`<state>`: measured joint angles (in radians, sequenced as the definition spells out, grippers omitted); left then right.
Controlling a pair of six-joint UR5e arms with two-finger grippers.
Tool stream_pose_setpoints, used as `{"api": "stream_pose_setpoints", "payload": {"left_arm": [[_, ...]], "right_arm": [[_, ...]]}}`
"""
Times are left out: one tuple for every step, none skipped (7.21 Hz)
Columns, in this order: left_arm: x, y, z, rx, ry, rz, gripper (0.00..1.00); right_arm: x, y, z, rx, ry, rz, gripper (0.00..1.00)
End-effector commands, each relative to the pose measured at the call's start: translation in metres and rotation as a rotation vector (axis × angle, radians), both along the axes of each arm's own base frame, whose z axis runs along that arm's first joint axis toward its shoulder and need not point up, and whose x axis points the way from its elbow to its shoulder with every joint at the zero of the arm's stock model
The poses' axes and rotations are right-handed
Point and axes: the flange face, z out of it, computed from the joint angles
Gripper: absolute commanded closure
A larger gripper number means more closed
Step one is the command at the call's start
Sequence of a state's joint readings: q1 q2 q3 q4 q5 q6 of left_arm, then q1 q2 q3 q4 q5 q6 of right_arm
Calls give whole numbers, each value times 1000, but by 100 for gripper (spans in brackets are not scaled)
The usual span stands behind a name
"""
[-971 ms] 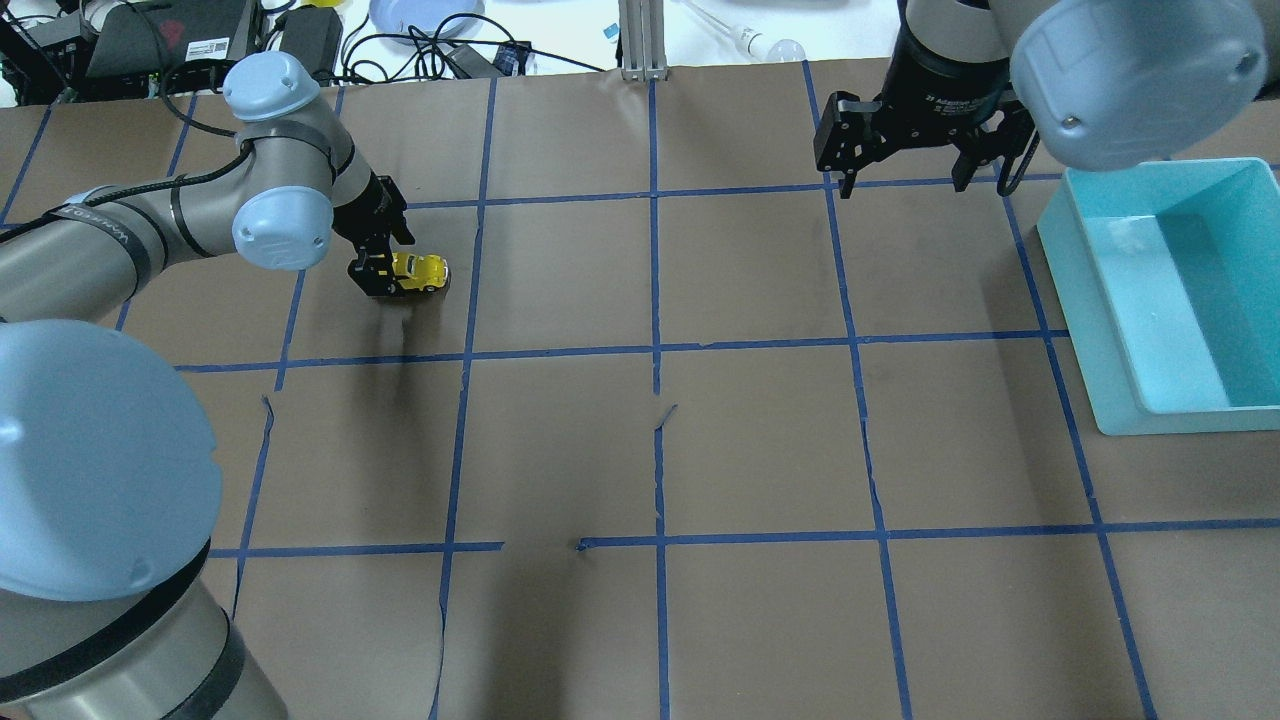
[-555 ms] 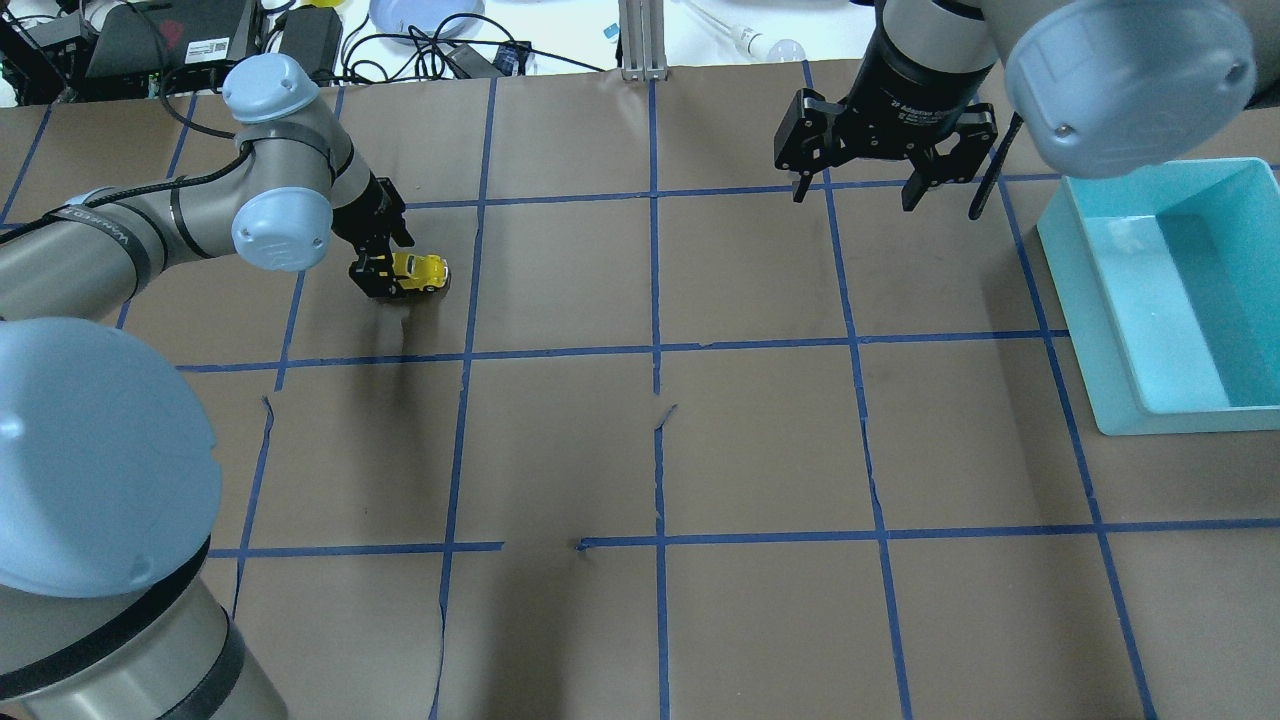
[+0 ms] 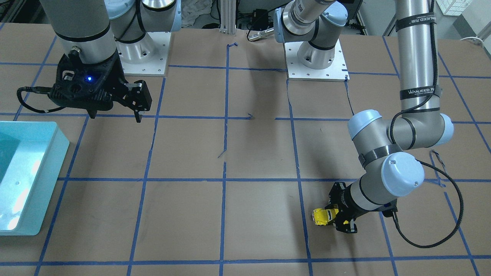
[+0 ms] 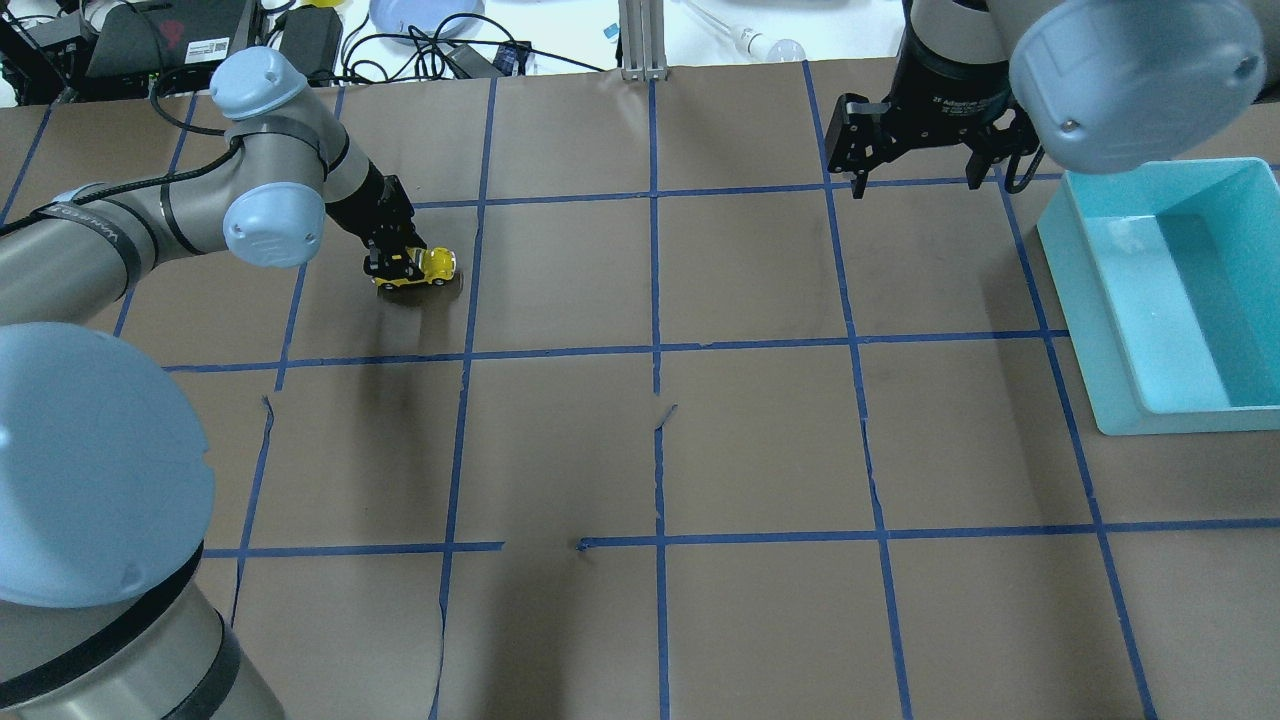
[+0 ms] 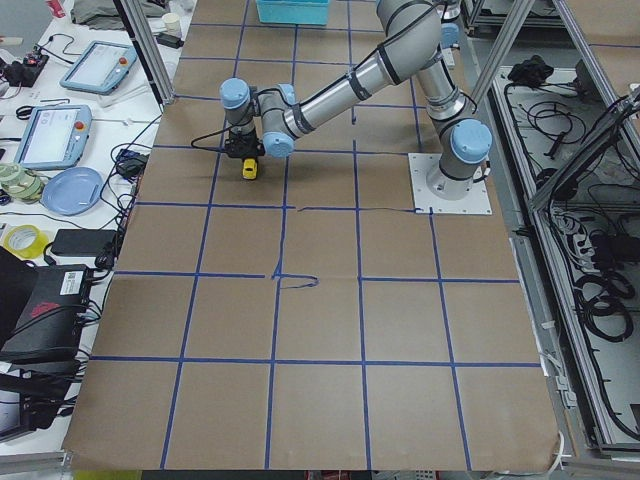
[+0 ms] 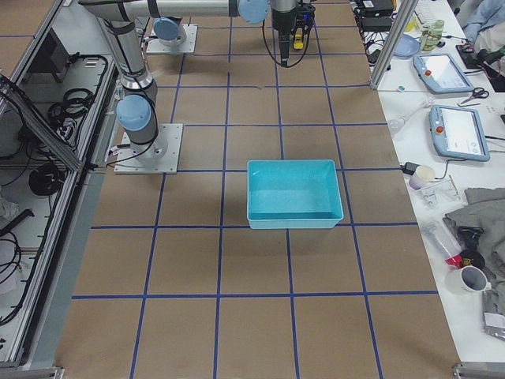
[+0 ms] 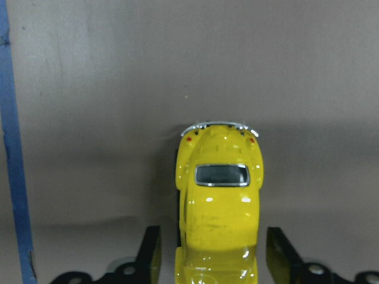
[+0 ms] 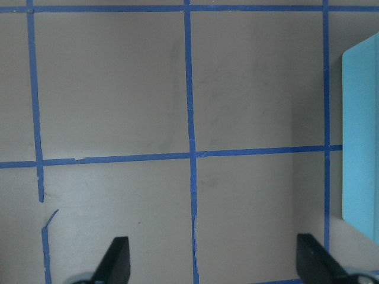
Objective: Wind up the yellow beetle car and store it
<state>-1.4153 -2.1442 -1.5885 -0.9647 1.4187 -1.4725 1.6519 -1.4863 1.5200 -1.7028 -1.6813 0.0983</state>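
The yellow beetle car (image 4: 436,266) stands on its wheels on the brown paper at the far left, and also shows in the front view (image 3: 320,216) and the left side view (image 5: 248,170). My left gripper (image 4: 405,268) comes in low and nearly upright and is shut on the car's front half. In the left wrist view the car (image 7: 219,201) lies between the two fingers (image 7: 152,251), with its rear window and bumper pointing away. My right gripper (image 4: 913,180) hangs open and empty above the far right of the table, left of the bin.
A turquoise bin (image 4: 1075,260) stands at the right edge, also in the front view (image 3: 57,130) and the right wrist view (image 8: 361,136). Blue tape lines cross the brown paper. Cables, tablets and a plate lie beyond the table's far edge.
My left gripper and the car have shifted slightly right and toward the far edge. My right gripper swung left, then back right toward the bin.
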Motion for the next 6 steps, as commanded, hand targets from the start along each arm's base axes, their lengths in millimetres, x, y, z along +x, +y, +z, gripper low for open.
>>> {"api": "stream_pose_setpoints", "payload": {"left_arm": [[0,-1,13,-7,51,18,100],[-12,0,18,-9,122,10,100],[-23,1,14,-1,134,-3,100],[-35,3,9,9,136,-24,100],[-40,5,1,20,137,-44,100],[-40,4,-2,27,137,-50,100]], "right_arm": [[2,-22,-5,-148,-13,4,0],[5,-21,-7,-149,-39,5,0],[5,-20,-6,-150,-43,4,0],[5,-17,-6,-134,-64,-8,0],[10,-4,-10,-15,-108,-2,0],[9,-2,-12,8,-106,-3,0]]}}
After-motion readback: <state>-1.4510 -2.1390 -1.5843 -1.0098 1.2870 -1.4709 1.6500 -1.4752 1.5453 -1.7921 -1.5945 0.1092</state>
